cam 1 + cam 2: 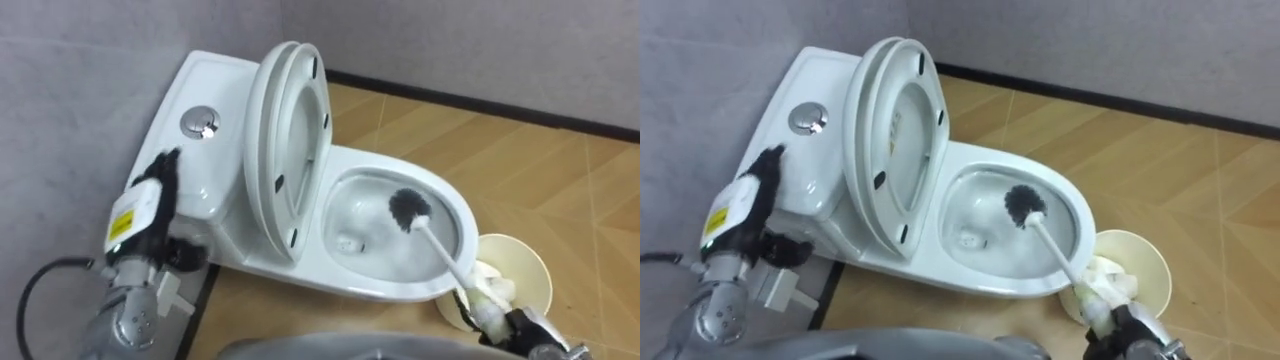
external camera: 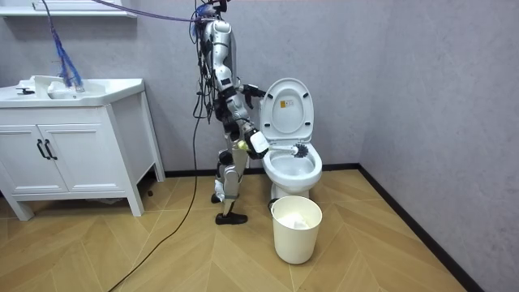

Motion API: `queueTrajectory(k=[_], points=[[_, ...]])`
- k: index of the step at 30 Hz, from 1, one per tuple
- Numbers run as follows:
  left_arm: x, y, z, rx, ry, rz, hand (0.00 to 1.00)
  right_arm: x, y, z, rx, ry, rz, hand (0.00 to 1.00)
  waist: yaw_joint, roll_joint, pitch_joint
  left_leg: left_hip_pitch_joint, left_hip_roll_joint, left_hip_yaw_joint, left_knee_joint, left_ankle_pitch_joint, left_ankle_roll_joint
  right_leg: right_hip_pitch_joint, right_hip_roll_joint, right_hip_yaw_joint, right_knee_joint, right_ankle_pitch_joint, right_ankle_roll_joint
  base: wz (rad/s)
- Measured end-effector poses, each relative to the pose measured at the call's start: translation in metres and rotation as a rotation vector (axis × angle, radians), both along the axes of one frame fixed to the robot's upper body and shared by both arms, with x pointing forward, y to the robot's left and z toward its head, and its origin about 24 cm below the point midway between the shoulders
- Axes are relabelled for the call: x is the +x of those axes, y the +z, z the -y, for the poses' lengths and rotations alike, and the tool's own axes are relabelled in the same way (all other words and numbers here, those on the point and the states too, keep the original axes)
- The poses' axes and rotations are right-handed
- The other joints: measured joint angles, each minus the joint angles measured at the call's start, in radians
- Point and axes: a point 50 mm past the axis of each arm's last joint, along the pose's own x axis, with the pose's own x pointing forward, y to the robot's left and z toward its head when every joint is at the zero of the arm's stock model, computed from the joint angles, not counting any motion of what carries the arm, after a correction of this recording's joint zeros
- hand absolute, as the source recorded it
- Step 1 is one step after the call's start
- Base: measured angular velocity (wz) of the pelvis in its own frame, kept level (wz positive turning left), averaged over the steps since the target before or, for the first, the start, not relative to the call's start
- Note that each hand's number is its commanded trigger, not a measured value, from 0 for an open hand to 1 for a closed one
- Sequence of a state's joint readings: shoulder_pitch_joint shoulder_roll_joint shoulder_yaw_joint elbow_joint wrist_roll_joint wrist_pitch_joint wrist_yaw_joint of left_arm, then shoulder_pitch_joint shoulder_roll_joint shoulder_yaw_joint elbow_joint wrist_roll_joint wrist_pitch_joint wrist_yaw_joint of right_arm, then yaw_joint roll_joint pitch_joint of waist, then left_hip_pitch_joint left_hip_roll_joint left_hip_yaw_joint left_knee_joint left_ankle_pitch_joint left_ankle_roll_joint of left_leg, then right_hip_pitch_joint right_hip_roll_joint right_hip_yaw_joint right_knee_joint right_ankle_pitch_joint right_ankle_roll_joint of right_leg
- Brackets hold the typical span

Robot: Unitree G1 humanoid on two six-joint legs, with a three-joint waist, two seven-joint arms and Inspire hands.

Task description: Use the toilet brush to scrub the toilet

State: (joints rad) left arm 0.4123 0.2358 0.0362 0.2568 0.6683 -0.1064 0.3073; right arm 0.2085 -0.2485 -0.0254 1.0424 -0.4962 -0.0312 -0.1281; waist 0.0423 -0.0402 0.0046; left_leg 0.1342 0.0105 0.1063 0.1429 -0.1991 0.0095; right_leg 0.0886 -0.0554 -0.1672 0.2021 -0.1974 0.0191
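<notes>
Holding the brush above the toilet [image 1: 372, 286] bowl, the right hand [image 1: 522, 327] curls round the brush [image 1: 408, 209] handle, bristles up above the bowl. Next should come a sweep around the wall. The left hand [image 1: 160, 182] hangs by the tank [image 1: 190, 95], its fingers unreadable.

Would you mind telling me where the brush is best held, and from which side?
By the upper end of its handle, coming in from the robot's right. The bristle head is held above the bowl, and the thin shaft slants up over the rim towards the right hand, which grips it there.
</notes>
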Motion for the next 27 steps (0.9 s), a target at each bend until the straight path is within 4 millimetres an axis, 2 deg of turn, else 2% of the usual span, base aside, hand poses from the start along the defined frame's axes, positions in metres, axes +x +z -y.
queueTrajectory(k=[1, 2, 4, 7, 8, 11, 15, 20, 25, 27], points=[[-0.005, -0.002, -0.005, -0.018, 0.051, 0.021, 0.0, 0.0, 0.001, 0.003, -0.009, -0.039, 0.028, 1.0, 0.005, 0.006, -0.0035, 0.0, 0.0, 0.0, 0.0, 0.0, 0.0, 0.0, 0.0, 0.0, -0.001, 0.0, 0.0, 0.0], [-0.008, -0.004, -0.008, -0.038, 0.086, 0.04, 0.0, 0.0, 0.003, 0.006, -0.021, -0.079, 0.055, 1.0, 0.011, 0.0, -0.0005, 0.001, 0.0, -0.001, 0.0, 0.0, 0.0, -0.001, 0.0, 0.002, 0.0, 0.0, 0.0, 0.0], [-0.012, -0.008, -0.007, -0.091, 0.134, 0.06, 0.0, -0.003, 0.004, 0.009, -0.033, -0.148, 0.089, 1.0, 0.025, 0.006, -0.0047, 0.007, 0.0, 0.001, -0.006, 0.0, 0.0, 0.0, 0.002, 0.008, 0.0, 0.0, 0.0, -0.08], [-0.029, -0.017, -0.011, -0.211, 0.279, 0.067, 0.0, -0.01, 0.006, 0.013, -0.052, -0.26, 0.144, 1.0, 0.043, 0.008, -0.0022, 0.03, 0.004, 0.013, -0.016, -0.001, -0.002, 0.016, 0.008, 0.018, -0.007, 0.001, -0.002, -0.13], [-0.037, -0.022, -0.014, -0.239, 0.33, 0.048, 0.0, -0.013, 0.006, 0.015, -0.06, -0.309, 0.161, 1.0, 0.046, 0.013, -0.0084, 0.035, 0.006, 0.015, -0.017, -0.004, -0.005, 0.022, 0.012, 0.025, -0.015, 0.001, -0.002, -0.07], [-0.061, -0.038, -0.019, -0.324, 0.478, -0.015, 0.0, -0.016, 0.007, 0.016, -0.074, -0.424, 0.208, 1.0, 0.041, 0.022, -0.0076, 0.051, 0.011, 0.018, -0.017, -0.009, -0.009, 0.04, 0.017, 0.027, -0.018, 0.002, -0.005, -0.03], [-0.088, -0.054, -0.022, -0.398, 0.639, -0.093, 0.0, -0.018, 0.008, 0.018, -0.091, -0.526, 0.245, 1.0, 0.037, 0.022, -0.0073, 0.053, 0.016, 0.019, -0.016, -0.012, -0.014, 0.038, 0.022, 0.028, -0.017, -0.002, -0.01, -0.01], [-0.124, -0.069, -0.027, -0.439, 0.817, -0.227, 0.0, -0.036, 0.006, 0.019, -0.124, -0.686, 0.243, 1.0, 0.013, 0.022, -0.0065, 0.053, 0.016, 0.015, -0.016, -0.014, -0.015, 0.047, 0.023, 0.028, -0.031, -0.002, -0.01, 0.02], [-0.147, -0.08, -0.022, -0.443, 0.847, -0.386, 0.0, -0.058, 0.001, 0.015, -0.142, -0.752, 0.159, 1.0, 0.007, 0.026, -0.0055, 0.051, 0.016, 0.017, -0.016, -0.022, -0.014, 0.048, 0.023, 0.027, -0.033, -0.004, -0.007, 0.0], [-0.154, -0.085, -0.02, -0.438, 0.85, -0.459, 0.0, -0.061, 0.0, 0.014, -0.143, -0.758, 0.132, 1.0, -0.006, 0.028, -0.0057, 0.05, 0.016, 0.018, -0.016, -0.023, -0.013, 0.049, 0.023, 0.026, -0.031, -0.004, -0.006, 0.0]])
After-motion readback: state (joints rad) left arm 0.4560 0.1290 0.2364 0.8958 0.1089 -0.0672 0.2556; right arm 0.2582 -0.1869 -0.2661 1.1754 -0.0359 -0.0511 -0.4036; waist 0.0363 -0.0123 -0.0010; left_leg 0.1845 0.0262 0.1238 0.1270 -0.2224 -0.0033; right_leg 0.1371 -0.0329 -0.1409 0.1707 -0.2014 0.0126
